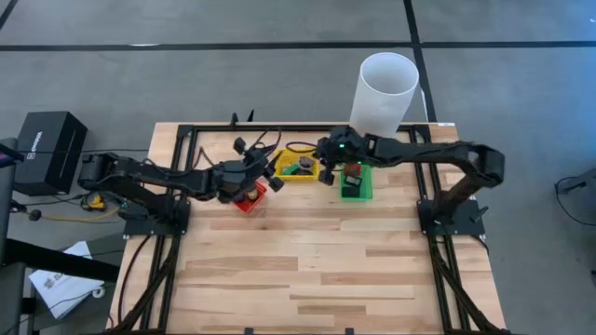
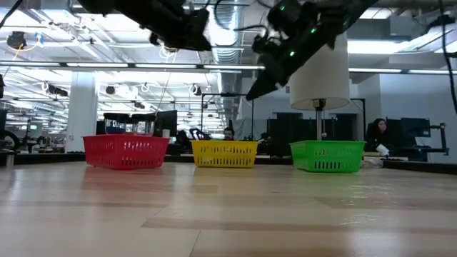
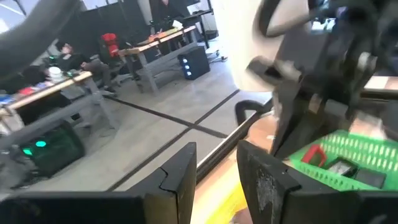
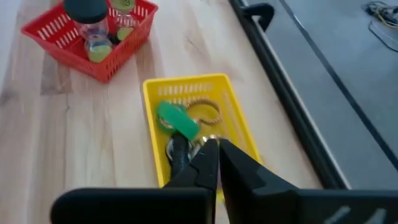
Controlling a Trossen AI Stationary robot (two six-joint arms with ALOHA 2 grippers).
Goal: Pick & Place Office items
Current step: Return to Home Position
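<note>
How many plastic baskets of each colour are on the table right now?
red plastic mesh basket: 1
yellow plastic mesh basket: 1
green plastic mesh basket: 1
Total: 3

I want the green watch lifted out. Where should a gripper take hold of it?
Probably pinch the green watch across its narrow band, from straight above: it lies low inside the yellow basket, whose walls block a sideways approach.
</note>
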